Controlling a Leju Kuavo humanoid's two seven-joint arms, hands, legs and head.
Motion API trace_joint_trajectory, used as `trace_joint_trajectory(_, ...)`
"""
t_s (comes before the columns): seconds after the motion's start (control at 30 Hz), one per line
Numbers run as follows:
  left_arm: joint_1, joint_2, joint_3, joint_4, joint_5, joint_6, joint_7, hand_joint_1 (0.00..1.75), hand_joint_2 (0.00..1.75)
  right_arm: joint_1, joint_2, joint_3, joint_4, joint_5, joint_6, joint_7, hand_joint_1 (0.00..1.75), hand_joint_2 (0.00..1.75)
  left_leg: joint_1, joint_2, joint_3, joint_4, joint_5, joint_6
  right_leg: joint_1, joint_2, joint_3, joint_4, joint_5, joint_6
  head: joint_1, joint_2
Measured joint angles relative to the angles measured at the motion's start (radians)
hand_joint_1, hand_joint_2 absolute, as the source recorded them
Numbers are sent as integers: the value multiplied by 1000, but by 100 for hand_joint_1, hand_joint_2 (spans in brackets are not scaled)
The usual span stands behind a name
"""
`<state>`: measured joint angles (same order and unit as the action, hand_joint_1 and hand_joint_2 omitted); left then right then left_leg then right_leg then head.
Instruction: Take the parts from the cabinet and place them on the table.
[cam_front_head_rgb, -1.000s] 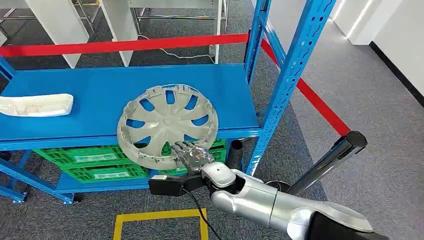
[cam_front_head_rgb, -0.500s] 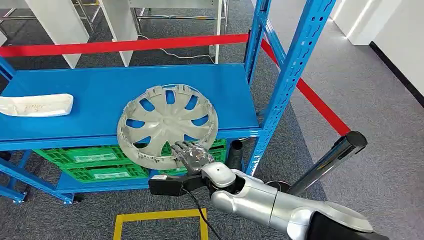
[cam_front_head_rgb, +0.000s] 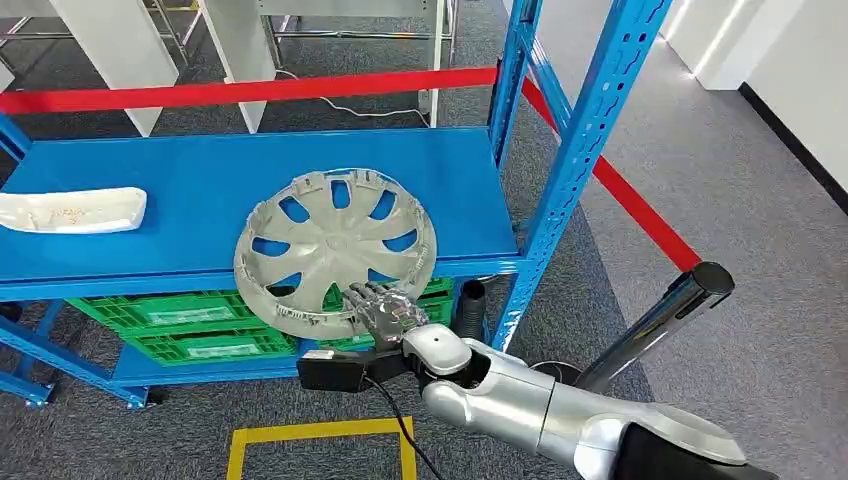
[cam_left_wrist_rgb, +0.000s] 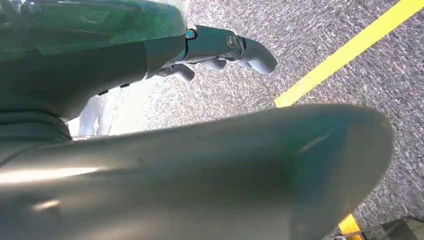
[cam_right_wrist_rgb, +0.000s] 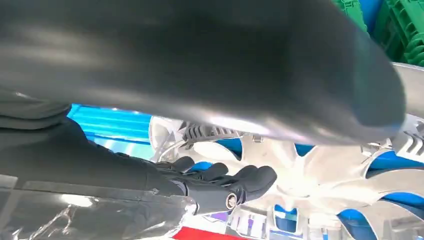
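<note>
A silver-grey hubcap (cam_front_head_rgb: 335, 250) lies on the blue shelf (cam_front_head_rgb: 200, 180), its front part hanging past the shelf's front edge. My right hand (cam_front_head_rgb: 385, 312) is open at the hubcap's near rim, dark fingers laid over it. In the right wrist view the fingers (cam_right_wrist_rgb: 225, 182) lie against the spoked hubcap (cam_right_wrist_rgb: 320, 175), with the thumb blurred close to the lens. A white curved part (cam_front_head_rgb: 70, 210) rests at the shelf's left end. My left hand (cam_left_wrist_rgb: 227, 47) hangs over the grey carpet, fingers loosely apart and holding nothing.
Green crates (cam_front_head_rgb: 190, 325) sit on the lower shelf. A blue upright (cam_front_head_rgb: 570, 170) stands just right of the hubcap. Red barrier tape (cam_front_head_rgb: 250, 90) runs behind the rack. A yellow floor outline (cam_front_head_rgb: 320, 432) and a silver post (cam_front_head_rgb: 655, 320) lie near my arm.
</note>
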<state>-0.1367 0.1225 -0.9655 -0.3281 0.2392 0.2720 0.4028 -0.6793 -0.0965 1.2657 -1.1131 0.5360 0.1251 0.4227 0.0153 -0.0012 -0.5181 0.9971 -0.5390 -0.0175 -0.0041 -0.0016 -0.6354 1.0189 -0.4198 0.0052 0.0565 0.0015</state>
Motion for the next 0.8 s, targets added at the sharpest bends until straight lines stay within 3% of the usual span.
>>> trace_joint_trajectory(0.8,0,0,0,0,0,0,0,0,0,0,0,0,0,0,0,0,0,0,0,0,0,0,0,0,0,0,0,0,-1,-1,0,0)
